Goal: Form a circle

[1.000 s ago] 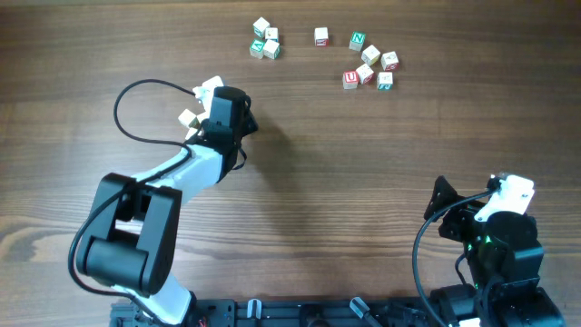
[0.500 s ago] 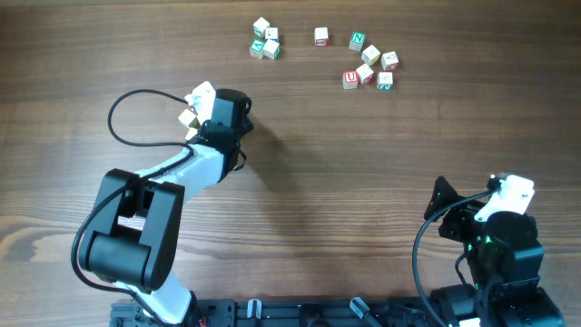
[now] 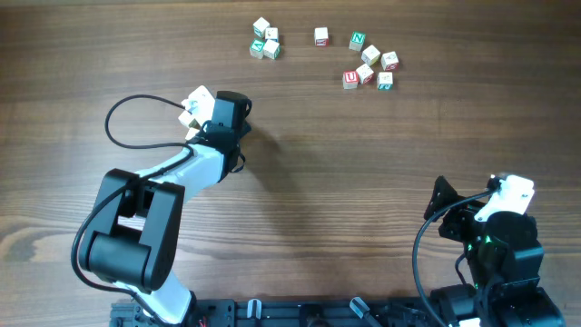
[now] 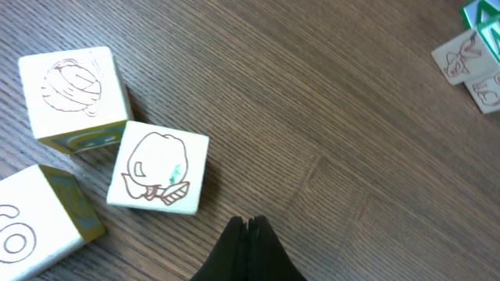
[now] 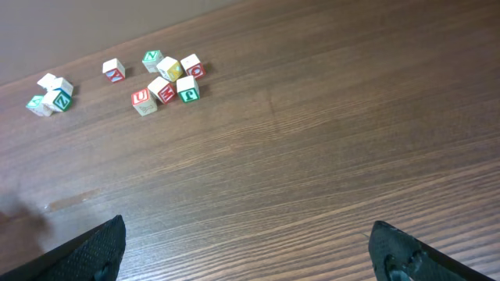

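Just beside the left pincer (image 4: pixel 248 242), tips together on nothing: the circle (image 4: pixel 158 172), a tight three-cube clump on the bench (image 4: pixel 328 156). Nudge low and slowly, square against one cube face. Well away, right pincer (image 5: pixel 246 250) spread apart, idle.

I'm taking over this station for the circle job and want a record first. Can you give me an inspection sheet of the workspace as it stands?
Surface: wooden table, bare grain, no spills seen.
Job's things: three cubes close together by the left arm's fingertips, no ring formed; cube clump near the far edge; loose cubes scattered to its right.
Clutter: nothing seen.
Grippers: left gripper shut, holding nothing, tips just short of the nearest cube; right gripper open, empty, near its base.
Cables: black cable loops off the left arm; second cable beside the right arm; neither lies on cubes.
Surroundings: grey strip beyond the far edge; nothing else seen.
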Controlling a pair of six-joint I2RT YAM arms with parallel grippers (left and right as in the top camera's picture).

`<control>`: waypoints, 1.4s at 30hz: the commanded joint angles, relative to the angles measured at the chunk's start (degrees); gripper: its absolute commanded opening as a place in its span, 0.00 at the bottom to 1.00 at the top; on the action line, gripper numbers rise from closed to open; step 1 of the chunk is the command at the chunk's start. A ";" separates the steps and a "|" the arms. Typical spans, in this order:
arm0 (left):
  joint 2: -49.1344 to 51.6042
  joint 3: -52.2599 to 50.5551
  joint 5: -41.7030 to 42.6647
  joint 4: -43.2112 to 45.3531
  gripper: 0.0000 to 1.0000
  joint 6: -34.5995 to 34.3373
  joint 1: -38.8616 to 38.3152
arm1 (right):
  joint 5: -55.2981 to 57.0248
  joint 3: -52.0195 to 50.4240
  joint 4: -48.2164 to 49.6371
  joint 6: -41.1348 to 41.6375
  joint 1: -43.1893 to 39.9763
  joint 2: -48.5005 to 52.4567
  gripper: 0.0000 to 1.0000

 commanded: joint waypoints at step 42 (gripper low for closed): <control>0.66 -0.26 -4.20 -1.03 0.04 -4.83 0.94 | -0.33 -0.22 0.11 -0.57 0.07 0.17 1.00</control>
